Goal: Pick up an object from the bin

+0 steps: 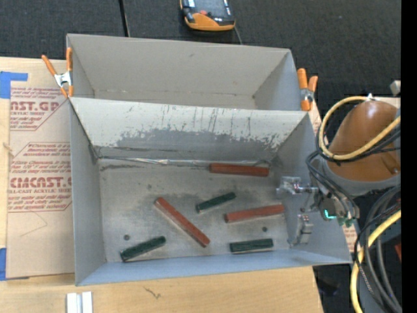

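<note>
Approach step, likely; jaws by right wall of bin (195, 135), open or closed cannot tell; red-brown bar (254, 214) just beside; dark green bar (251, 245) near; next: centre over one.

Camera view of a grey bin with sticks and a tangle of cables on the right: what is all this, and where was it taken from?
It is one photo, from a camera looking down into the bin from above and a little to one side. On the right is a robot arm with a brown cover and cables; its job is to pick one thing out. At its tip is a metal pincer, low inside the bin's right end. On the floor lie six short sticks: the back red stick, the slanted red stick, the right red stick ending near the pincer, and the green sticks at left, middle and front. All lie loose; none is held.
</note>
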Motion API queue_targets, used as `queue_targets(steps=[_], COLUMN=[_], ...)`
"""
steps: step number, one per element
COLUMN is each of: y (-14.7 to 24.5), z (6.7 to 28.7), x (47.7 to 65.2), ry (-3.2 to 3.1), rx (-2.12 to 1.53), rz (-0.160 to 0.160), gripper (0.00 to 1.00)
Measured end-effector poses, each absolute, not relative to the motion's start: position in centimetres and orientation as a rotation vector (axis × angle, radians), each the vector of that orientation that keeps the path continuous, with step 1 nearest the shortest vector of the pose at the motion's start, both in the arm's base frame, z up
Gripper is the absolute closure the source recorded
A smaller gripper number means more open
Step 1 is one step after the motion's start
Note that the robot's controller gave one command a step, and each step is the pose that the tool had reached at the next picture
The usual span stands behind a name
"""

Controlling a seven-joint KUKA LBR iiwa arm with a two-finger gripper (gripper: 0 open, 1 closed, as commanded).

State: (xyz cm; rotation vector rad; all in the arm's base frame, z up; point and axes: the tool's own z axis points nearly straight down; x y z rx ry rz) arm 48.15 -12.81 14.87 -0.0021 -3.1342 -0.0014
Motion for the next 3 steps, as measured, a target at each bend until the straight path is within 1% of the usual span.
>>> queue_targets(steps=[1, 2, 3], y=[-12.8, -9.5, -8.5], z=[15.2, 8.4, 11.3], x=[48.4, 52.5, 52.4], ry=[-3.141, -3.148, -3.134], rx=[0.0, -0.061, -0.038], rz=[0.001, 0.0, -0.004], gripper=[0.0, 0.0, 0.0])
